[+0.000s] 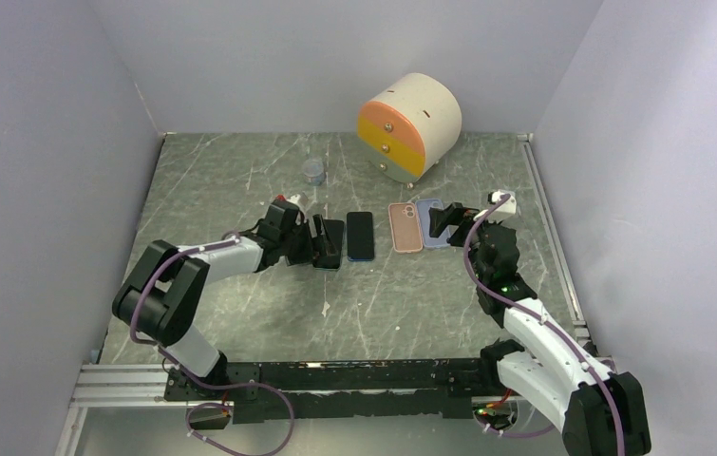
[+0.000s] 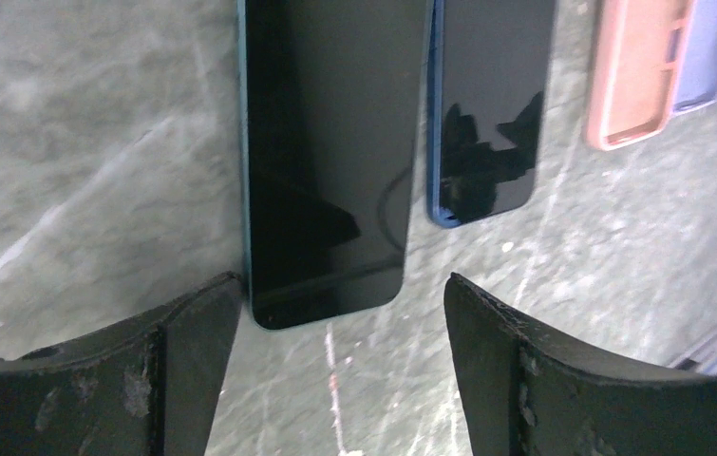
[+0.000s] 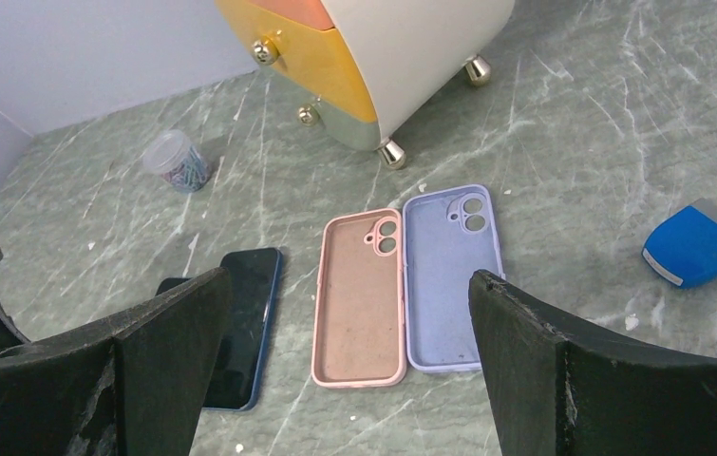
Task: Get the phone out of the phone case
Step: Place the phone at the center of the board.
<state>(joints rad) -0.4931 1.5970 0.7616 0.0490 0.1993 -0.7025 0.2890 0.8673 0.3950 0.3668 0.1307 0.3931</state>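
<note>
2 phones: teal phone (image 2: 321, 161), blue phone (image 2: 487, 104). 2 cases (both empty): pink case (image 3: 361, 304), lilac case (image 3: 449, 280). 1 drawer chest (image 1: 411, 123). 1 jar (image 3: 176, 160). 1 blue block (image 3: 696, 249).

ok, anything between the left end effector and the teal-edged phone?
Nothing visible. The left end effector is open, with a finger on either side of the near end of the teal-edged phone. The blue phone lies beside it on the right, a narrow gap apart. The pink case and lavender case sit farther right.
</note>
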